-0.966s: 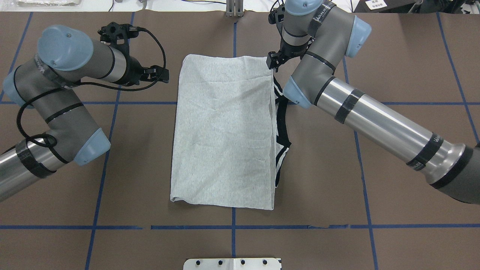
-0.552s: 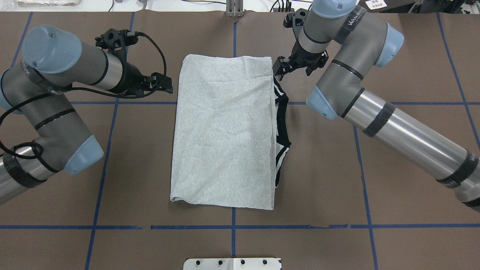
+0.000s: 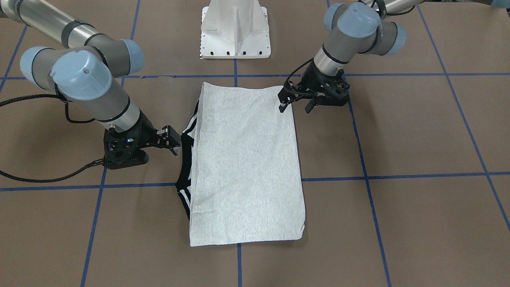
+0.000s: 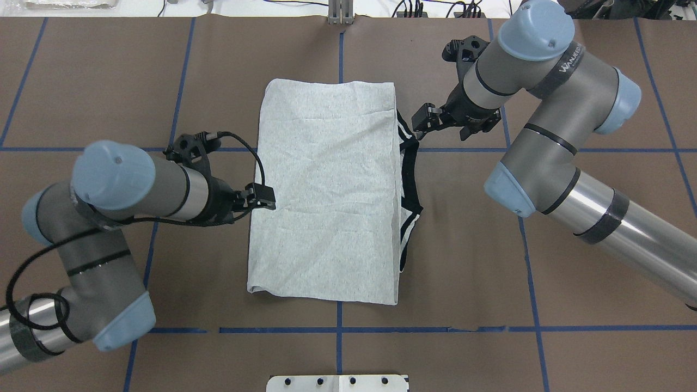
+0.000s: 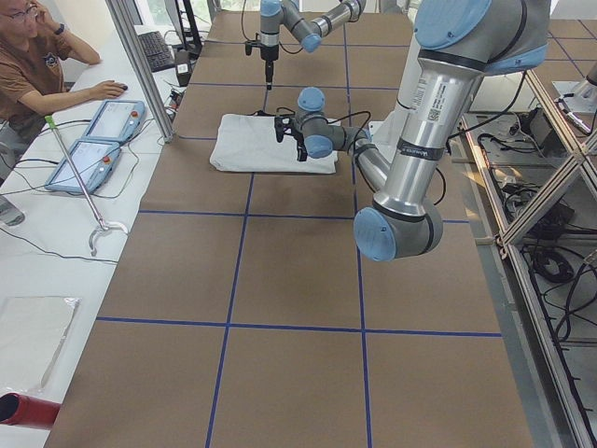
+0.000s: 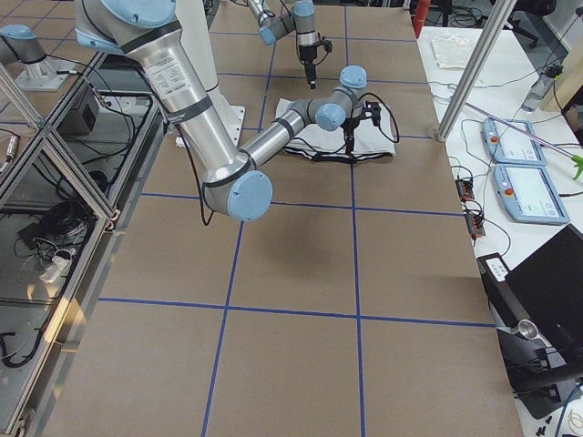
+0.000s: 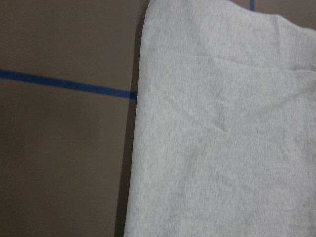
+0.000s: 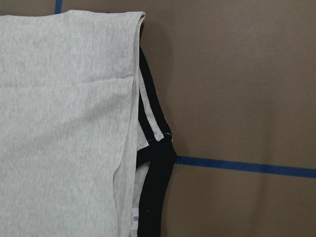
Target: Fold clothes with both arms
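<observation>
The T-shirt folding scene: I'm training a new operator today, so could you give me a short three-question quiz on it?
1. True or false: the T-shirt lies spread open with both sleeves out.
2. The black trim shows along which side of the T-shirt? A) the robot's right B) the robot's left C) the side nearest the robot's base
3. Fill in: the ____ gripper hangs closest to that trim.
Key: 1 false, it is folded into a rectangle. 2 A. 3 right: the right gripper is beside the trim and the left gripper is at the opposite edge.
</observation>
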Robot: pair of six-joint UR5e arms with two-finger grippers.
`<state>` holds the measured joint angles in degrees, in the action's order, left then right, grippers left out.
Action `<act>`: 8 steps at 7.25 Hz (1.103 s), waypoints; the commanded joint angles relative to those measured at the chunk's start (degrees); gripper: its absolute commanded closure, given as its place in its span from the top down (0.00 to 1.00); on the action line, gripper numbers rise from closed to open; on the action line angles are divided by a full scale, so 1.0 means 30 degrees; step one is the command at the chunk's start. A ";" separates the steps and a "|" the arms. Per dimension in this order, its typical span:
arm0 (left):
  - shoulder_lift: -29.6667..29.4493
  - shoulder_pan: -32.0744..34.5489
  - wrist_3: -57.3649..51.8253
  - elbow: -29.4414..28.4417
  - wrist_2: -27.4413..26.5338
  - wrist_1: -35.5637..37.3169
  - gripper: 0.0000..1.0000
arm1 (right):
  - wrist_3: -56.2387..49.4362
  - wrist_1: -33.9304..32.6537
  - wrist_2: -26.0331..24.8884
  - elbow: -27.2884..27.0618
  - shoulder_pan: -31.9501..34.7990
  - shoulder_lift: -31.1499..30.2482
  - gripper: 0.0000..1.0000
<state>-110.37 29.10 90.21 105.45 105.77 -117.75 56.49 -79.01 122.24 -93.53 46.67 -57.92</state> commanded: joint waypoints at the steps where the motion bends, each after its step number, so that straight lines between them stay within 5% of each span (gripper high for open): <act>1: 0.0429 -0.2256 0.4049 0.0006 -0.2091 0.0050 1.00 | 0.0944 -0.0032 0.0005 -0.1337 -0.0409 -0.0671 1.00; 8: 0.0990 -0.3341 0.6377 0.0417 -0.1859 0.2156 0.89 | 0.0974 -0.0032 -0.0053 -0.1313 -0.0440 -0.0850 1.00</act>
<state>-106.99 19.92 108.89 106.70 100.16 -112.30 59.41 -79.11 122.08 -97.47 45.36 -60.30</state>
